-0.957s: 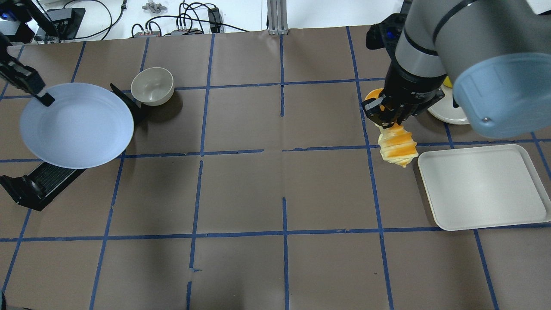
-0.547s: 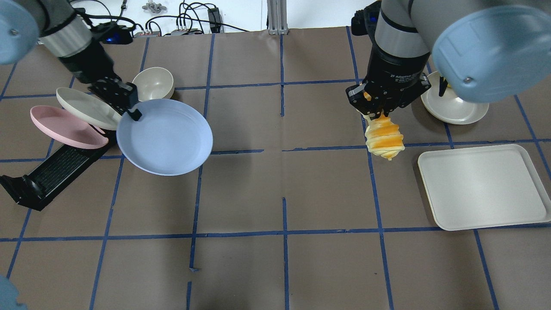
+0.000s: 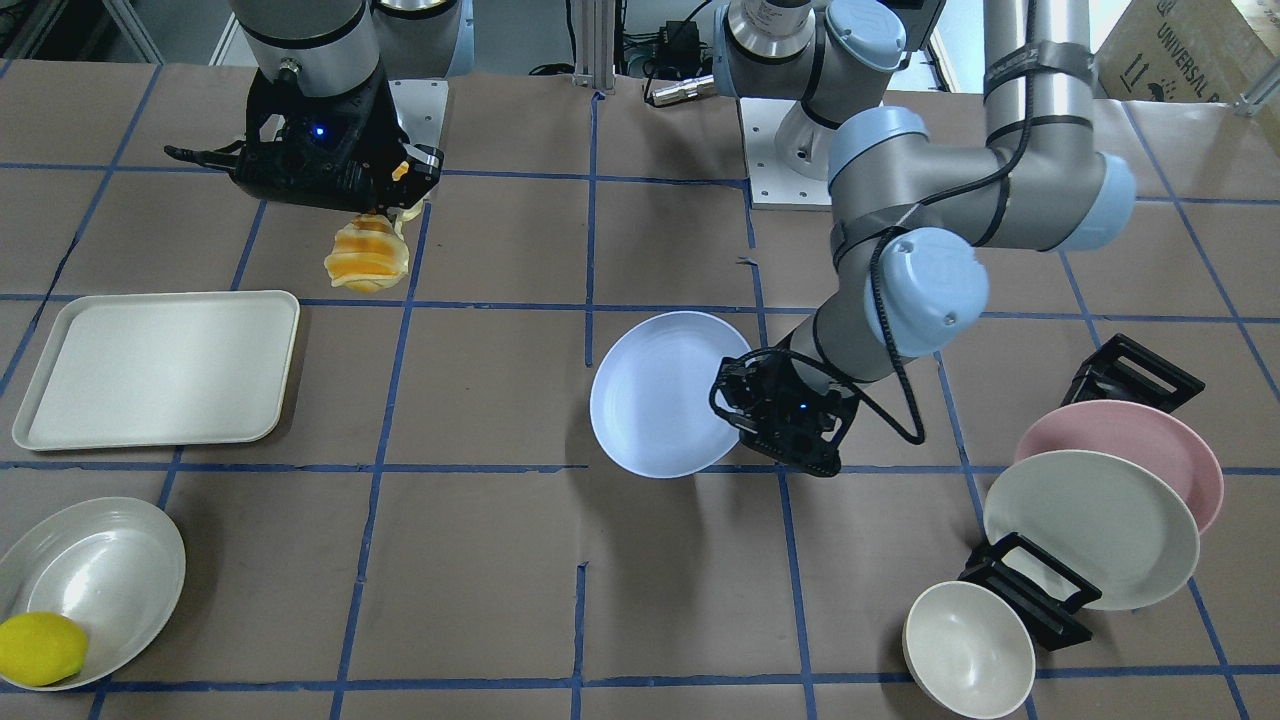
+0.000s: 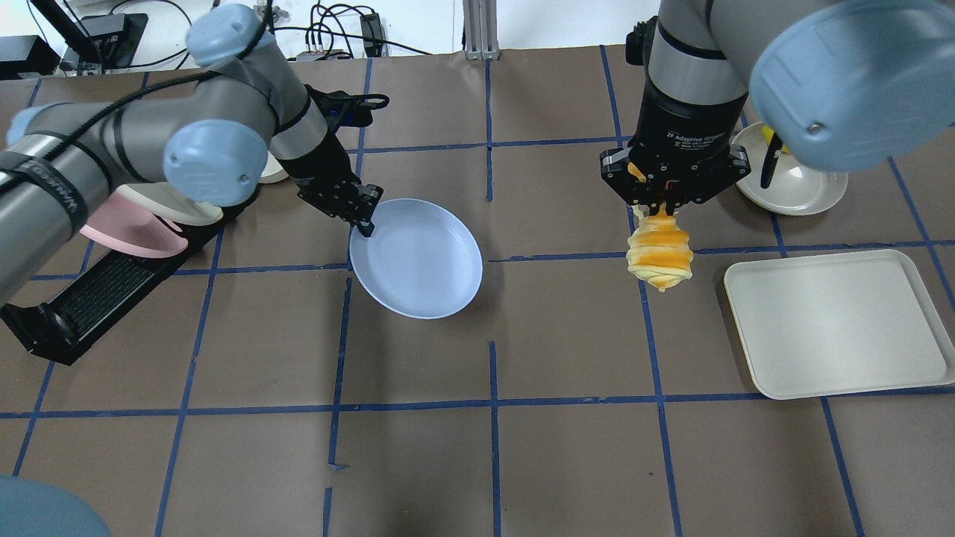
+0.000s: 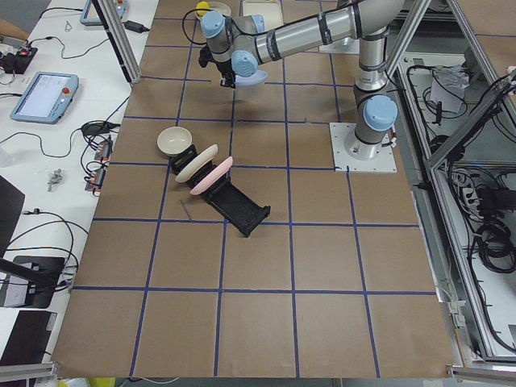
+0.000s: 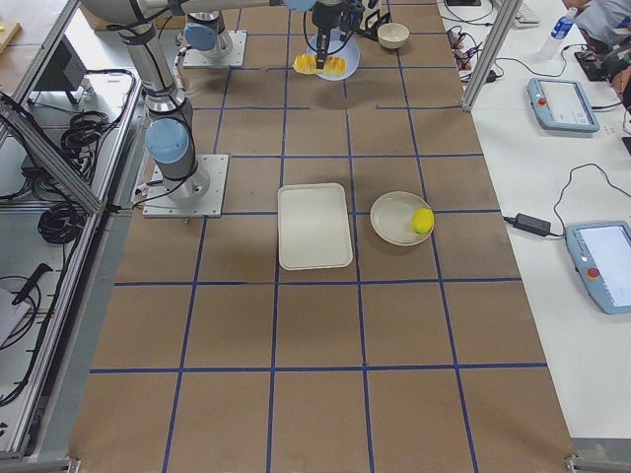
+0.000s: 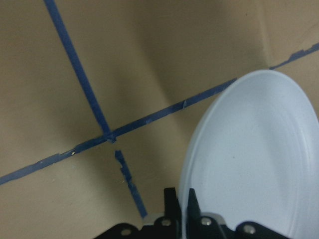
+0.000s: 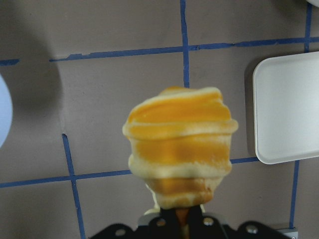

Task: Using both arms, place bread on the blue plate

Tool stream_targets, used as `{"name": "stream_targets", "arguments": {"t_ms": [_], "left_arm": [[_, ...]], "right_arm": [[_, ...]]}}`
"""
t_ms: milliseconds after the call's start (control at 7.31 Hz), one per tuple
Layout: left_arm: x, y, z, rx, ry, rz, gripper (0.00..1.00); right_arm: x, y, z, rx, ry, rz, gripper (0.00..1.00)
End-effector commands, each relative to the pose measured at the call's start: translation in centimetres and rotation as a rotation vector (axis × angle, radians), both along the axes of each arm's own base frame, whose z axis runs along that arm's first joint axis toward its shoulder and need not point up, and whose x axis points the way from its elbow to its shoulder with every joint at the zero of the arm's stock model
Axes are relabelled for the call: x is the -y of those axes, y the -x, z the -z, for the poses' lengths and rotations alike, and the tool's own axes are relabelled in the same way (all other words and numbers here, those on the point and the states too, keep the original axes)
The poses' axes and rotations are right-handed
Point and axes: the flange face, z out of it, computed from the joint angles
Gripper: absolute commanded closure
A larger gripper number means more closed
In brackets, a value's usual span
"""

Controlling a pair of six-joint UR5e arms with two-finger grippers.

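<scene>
My left gripper (image 4: pixel 364 221) is shut on the rim of the blue plate (image 4: pixel 418 257) and holds it above the table near the centre; it shows in the front view (image 3: pixel 745 395) with the plate (image 3: pixel 655 395). The left wrist view shows the plate (image 7: pixel 254 164) pinched at its edge. My right gripper (image 4: pixel 660 201) is shut on one end of the bread (image 4: pixel 659 251), which hangs down from it, to the right of the plate. The bread also shows in the front view (image 3: pixel 367 260) and the right wrist view (image 8: pixel 179 144).
A cream tray (image 4: pixel 839 321) lies at the right. A white dish (image 3: pixel 95 580) holds a yellow lemon (image 3: pixel 40 648). A black rack (image 4: pixel 82 298) at the left holds a pink plate (image 3: pixel 1180 450) and a cream plate (image 3: pixel 1090 525). A cream bowl (image 3: pixel 968 648) stands beside it.
My left arm has carried the blue plate from the rack at the left towards the table's centre. My right gripper has shifted a little left with the bread hanging from it.
</scene>
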Motion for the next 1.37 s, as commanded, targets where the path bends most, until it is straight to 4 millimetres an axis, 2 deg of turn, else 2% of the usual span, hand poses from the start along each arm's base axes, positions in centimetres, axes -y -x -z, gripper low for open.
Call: {"name": "stream_targets", "arguments": {"t_ms": [0,137,410,547,684,821,957,1094,1231], "left_arm": [[-0.1,5.7,4.0,0.006,0.028,-0.004,0.87],[-0.3,7.5,4.4,0.0,0.058,0.01,0.87],[0.2,8.3,4.5,-0.035,0.059,-0.029,0.83],[0.4,8.4,4.6,-0.049,0.071,-0.035,0.69],[0.1,7.9,4.9,-0.047,0.066,-0.028,0.09],[0.6,6.9,3.1,-0.042,0.102,-0.033,0.0],[1.2,4.4,0.5,-0.047,0.136,-0.075,0.0],[0.9,1.5,-2.2,-0.048,0.164,-0.119,0.0],[-0.6,-0.5,-5.2,-0.026,0.132,-0.133,0.0]], "right_arm": [[0.0,-0.1,0.3,0.014,-0.008,-0.035,0.86],[0.0,-0.2,0.4,0.028,-0.013,-0.053,0.86],[-0.8,-0.2,2.3,0.026,-0.045,-0.056,0.87],[-0.4,-0.3,3.0,0.026,-0.026,-0.058,0.87],[0.1,-0.2,3.1,0.018,-0.005,-0.061,0.87],[0.5,-0.3,3.6,0.014,-0.011,-0.06,0.87],[0.8,-0.3,4.1,0.012,-0.019,-0.055,0.87],[1.3,-0.6,4.8,0.016,-0.019,-0.051,0.87],[1.8,-1.7,6.0,0.021,-0.037,-0.073,0.87]]}}
